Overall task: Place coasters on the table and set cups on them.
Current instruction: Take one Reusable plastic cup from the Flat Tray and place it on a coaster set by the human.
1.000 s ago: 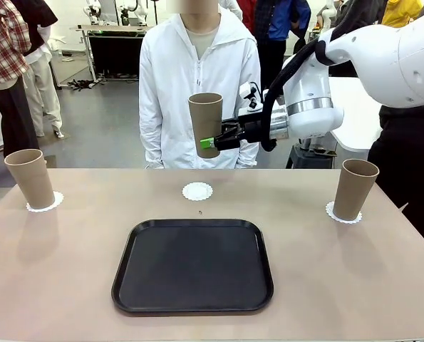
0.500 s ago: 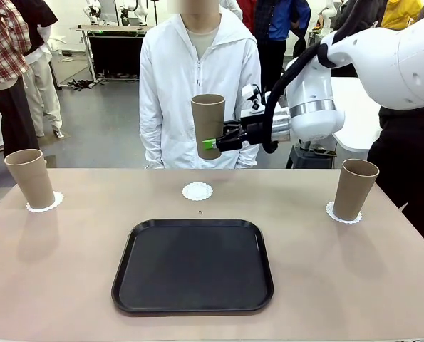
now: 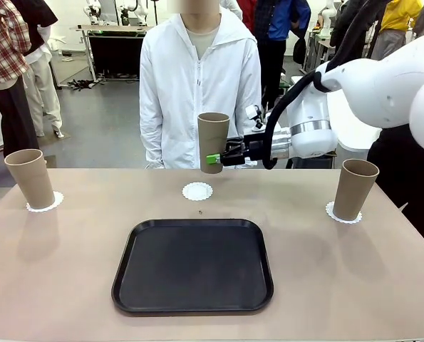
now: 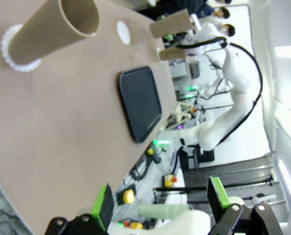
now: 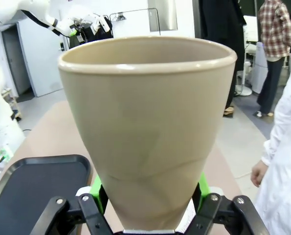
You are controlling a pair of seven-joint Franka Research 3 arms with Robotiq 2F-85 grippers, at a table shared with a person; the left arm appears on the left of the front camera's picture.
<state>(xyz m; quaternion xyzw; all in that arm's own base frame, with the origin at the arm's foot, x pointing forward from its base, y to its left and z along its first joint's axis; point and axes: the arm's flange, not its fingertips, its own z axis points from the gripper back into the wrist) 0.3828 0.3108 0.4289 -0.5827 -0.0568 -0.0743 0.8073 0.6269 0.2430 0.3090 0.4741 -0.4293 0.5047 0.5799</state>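
Right hand grips cup above coaster.

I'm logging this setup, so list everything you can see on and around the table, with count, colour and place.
Cups: three, tan-brown; one on the left coaster, one on the right coaster, one held in the air above the middle coaster.
Coasters: three, white; left, middle, bare, right.
Tray: one, black, empty, near centre of the table.
Table: one, beige.
Person: one, white jacket, far side.
Right gripper: shut on the middle cup.
Left gripper: open, empty.
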